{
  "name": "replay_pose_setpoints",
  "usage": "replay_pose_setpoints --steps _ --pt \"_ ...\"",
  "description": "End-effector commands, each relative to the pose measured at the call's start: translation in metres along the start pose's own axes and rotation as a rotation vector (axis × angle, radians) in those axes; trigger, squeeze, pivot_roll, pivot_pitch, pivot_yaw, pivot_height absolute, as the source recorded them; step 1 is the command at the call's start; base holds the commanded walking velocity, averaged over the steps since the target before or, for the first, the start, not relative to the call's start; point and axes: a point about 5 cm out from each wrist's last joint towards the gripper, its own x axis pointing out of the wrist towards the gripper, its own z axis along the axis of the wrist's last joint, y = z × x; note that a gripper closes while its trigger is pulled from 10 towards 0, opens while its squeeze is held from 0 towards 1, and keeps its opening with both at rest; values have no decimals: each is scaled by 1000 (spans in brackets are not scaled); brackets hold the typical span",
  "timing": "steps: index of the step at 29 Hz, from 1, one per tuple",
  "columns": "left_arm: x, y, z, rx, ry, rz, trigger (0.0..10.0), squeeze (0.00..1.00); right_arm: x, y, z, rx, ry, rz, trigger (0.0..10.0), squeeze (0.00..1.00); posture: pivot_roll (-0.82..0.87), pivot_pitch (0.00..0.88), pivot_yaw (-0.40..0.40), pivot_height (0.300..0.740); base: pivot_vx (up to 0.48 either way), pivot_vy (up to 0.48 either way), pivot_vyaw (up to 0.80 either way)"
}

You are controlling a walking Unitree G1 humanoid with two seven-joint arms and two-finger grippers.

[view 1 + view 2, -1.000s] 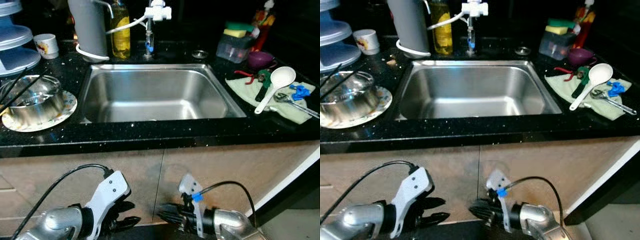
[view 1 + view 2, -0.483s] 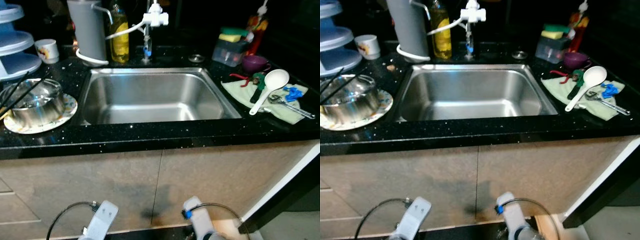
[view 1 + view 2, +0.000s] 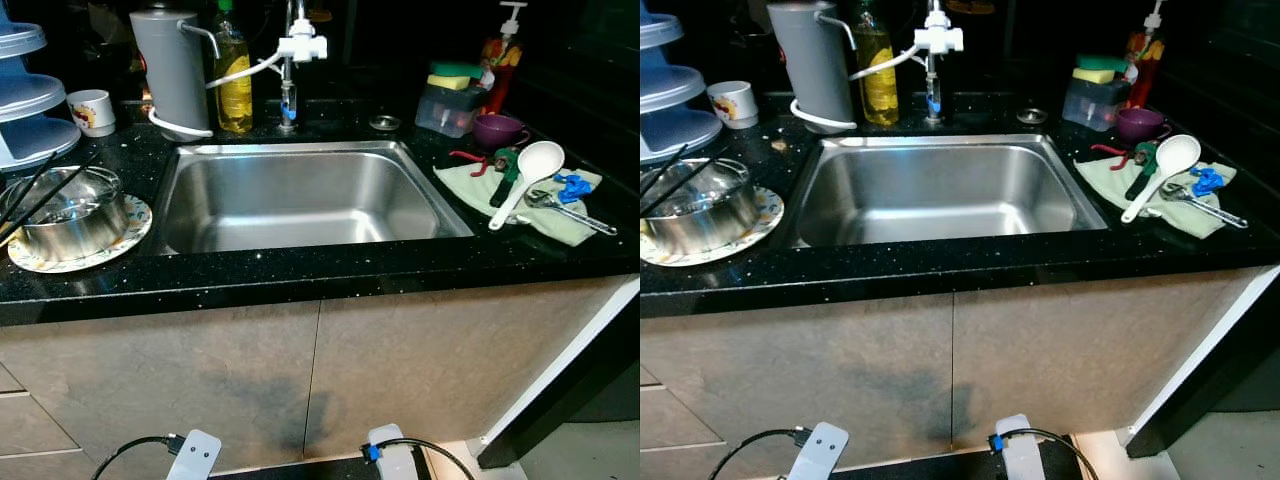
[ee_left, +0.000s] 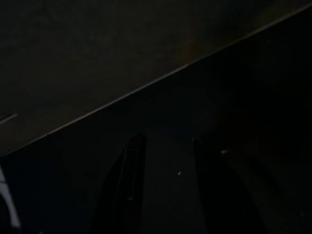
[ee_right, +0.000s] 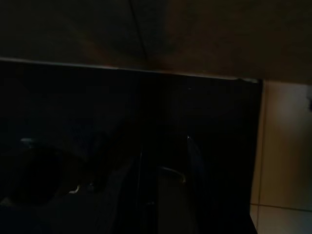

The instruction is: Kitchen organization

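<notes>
Counter point(image 3: 300, 275) clutter looks untouched, so organizing seems not started. Steel bowl point(image 3: 68, 212) with chopsticks point(image 3: 35, 185) sits on a plate point(image 3: 128, 232) left of the sink point(image 3: 300, 195). On the right a cloth point(image 3: 520, 195) carries a white ladle point(image 3: 528, 175), pliers point(image 3: 495, 165) and a wrench point(image 3: 570, 208); purple bowl point(image 3: 497, 129) and sponge tub point(image 3: 450, 100) behind it. Sink looks empty. Both arms hang low at the cabinet point(image 3: 300, 380); left gripper point(image 4: 161, 190) jaws part-open and holding nothing, right gripper point(image 5: 168, 195) too dark, cannot tell.
</notes>
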Motion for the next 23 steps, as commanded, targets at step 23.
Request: replay_pose_setpoints --steps 23 --pt "1 -3 -8 -61 -18 13 10000 0 -2 1 -12 37 3 -25 10000 0 -22 102 -24 740 0 200 0"
